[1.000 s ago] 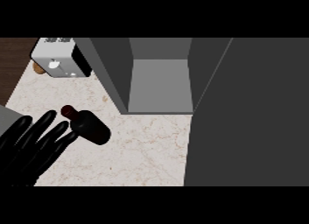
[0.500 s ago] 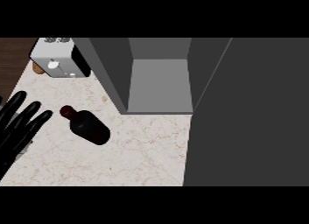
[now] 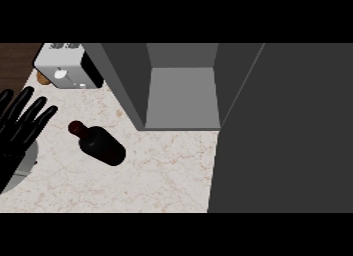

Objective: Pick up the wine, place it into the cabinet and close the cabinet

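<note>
The wine bottle (image 3: 101,145), dark with a reddish cap, lies on its side on the pale marbled counter (image 3: 164,175), neck pointing up-left. The grey cabinet (image 3: 180,95) stands behind it with its inside showing; its open door (image 3: 290,135) fills the right side of the view. My left hand (image 3: 13,130) is at the left edge, open, fingers spread and pointing up, apart from the bottle. My right hand does not show.
A white toaster (image 3: 64,72) sits at the counter's back left, beside the cabinet wall. Dark wood floor (image 3: 13,65) shows past the counter's left edge.
My left hand has drawn back to the left and up, away from the bottle it was near a second ago. The bottle lies where it was.
</note>
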`<state>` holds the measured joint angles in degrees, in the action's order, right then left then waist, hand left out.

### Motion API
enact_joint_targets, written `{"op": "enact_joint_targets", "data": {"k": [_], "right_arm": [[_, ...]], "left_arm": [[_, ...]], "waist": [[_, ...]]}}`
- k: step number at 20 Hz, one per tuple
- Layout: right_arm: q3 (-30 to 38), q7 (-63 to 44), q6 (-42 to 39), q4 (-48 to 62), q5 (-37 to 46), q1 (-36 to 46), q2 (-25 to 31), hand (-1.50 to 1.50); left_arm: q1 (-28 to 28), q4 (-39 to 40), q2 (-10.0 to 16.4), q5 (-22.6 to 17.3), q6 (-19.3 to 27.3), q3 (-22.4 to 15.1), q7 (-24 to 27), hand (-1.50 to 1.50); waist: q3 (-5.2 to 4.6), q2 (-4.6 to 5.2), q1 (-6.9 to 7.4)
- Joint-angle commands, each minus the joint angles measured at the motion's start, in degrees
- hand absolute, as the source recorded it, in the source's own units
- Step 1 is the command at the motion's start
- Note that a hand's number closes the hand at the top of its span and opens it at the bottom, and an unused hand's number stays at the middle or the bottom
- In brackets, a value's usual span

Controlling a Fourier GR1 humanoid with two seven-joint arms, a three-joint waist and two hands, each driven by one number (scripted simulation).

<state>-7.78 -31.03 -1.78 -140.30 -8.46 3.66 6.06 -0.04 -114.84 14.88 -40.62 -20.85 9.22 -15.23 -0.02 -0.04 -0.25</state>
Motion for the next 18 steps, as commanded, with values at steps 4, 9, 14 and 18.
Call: {"op": "enact_joint_targets", "data": {"k": [4,9,14,18], "right_arm": [[1.0,-5.4,1.3,-3.5,-0.3,5.1,0.7,-1.5],[3.1,-2.2,-1.6,-6.3,-4.5,-1.8,0.8,-1.5],[-0.7,-3.6,1.9,-2.3,1.1,4.5,-2.1,-1.5],[5.7,-3.0,-2.5,-4.7,-6.7,1.3,1.5,-1.5]], "left_arm": [[-8.6,13.3,0.7,6.1,-1.8,1.1,2.8,-1.5],[-5.8,23.5,-0.5,12.7,-9.2,1.4,12.0,-1.5],[-13.2,35.4,0.2,16.2,-9.8,1.4,14.5,-1.5],[-12.2,43.1,0.8,19.0,-14.1,2.2,20.6,-1.5]], "waist": [[0.0,0.08,-0.13],[0.02,0.06,-0.29],[-0.01,0.11,-0.16],[0.01,0.18,-0.43]]}}
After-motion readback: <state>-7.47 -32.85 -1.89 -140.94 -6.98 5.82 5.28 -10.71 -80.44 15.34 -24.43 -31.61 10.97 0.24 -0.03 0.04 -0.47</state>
